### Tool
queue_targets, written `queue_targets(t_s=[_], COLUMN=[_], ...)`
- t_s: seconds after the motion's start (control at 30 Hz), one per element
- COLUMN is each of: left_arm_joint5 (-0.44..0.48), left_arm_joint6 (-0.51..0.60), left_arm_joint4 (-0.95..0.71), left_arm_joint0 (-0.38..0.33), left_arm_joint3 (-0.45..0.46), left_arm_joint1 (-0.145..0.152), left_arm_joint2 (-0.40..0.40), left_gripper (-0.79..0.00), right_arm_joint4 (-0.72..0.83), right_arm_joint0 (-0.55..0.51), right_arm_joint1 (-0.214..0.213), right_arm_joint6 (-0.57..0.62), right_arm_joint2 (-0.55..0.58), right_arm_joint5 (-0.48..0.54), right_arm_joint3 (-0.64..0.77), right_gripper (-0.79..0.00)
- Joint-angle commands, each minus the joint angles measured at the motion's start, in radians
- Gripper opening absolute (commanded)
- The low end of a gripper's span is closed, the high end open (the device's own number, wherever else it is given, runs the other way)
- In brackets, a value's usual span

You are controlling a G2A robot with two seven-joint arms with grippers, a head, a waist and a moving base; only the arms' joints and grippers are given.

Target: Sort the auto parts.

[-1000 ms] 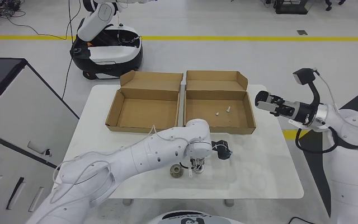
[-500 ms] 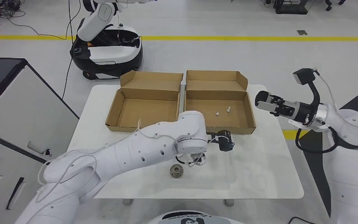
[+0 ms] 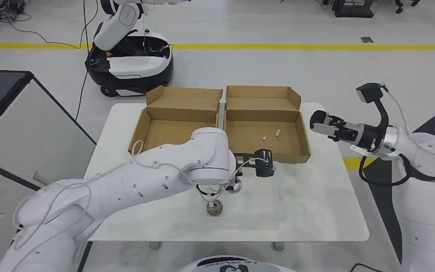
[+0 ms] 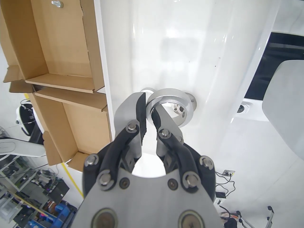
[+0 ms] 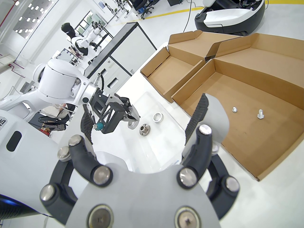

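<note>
Ring (image 4: 171, 95) wall pinched between left gripper (image 4: 148, 107) fingers (image 4: 141, 113)

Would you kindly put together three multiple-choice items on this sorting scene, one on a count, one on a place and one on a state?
1. How many cardboard boxes stand on the table? A one; B two; C four.
2. The small fasteners lie: A in the box on the right arm's side; B in the other box; C on the table.
3. The left claw is: A wide open; B shut on a fastener; C shut on a silver ring.
Key: 1 B, two open boxes sit side by side; 2 A, both fasteners rest on that box's floor; 3 C, one finger is inside the ring, the other outside.
</note>
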State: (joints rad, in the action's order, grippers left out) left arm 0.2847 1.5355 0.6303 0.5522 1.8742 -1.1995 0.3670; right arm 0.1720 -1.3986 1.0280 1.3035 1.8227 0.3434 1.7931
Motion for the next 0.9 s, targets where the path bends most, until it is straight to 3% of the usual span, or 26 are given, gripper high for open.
queue_targets(t_s=[0.0,0.17,0.33,0.57,0.87], left_arm_joint5=[0.0,-0.007,0.047,0.258,0.483], left_arm_joint6=[0.0,-0.05,-0.145,-0.258,-0.483], left_arm_joint4=[0.0,-0.024,-0.11,-0.281,-0.472], left_arm_joint0=[0.0,0.022,0.096,0.263,0.406], left_arm_joint3=[0.0,-0.018,-0.05,-0.089,-0.118], left_arm_joint1=[0.0,0.003,0.051,0.132,0.228], left_arm_joint2=[0.0,0.015,0.135,0.319,0.429], left_gripper=[-0.785,-0.785,-0.785,-0.785,-0.785], right_arm_joint4=[0.0,0.0,0.0,0.0,0.0], right_arm_joint0=[0.0,0.0,0.0,0.0,0.0], right_arm_joint1=[0.0,0.0,0.0,0.0,0.0], right_arm_joint6=[0.0,0.0,0.0,0.0,0.0], right_arm_joint2=[0.0,0.0,0.0,0.0,0.0], right_arm_joint5=[0.0,0.0,0.0,0.0,0.0], right_arm_joint3=[0.0,0.0,0.0,0.0,0.0], right_gripper=[0.0,0.0,0.0,0.0,0.0])
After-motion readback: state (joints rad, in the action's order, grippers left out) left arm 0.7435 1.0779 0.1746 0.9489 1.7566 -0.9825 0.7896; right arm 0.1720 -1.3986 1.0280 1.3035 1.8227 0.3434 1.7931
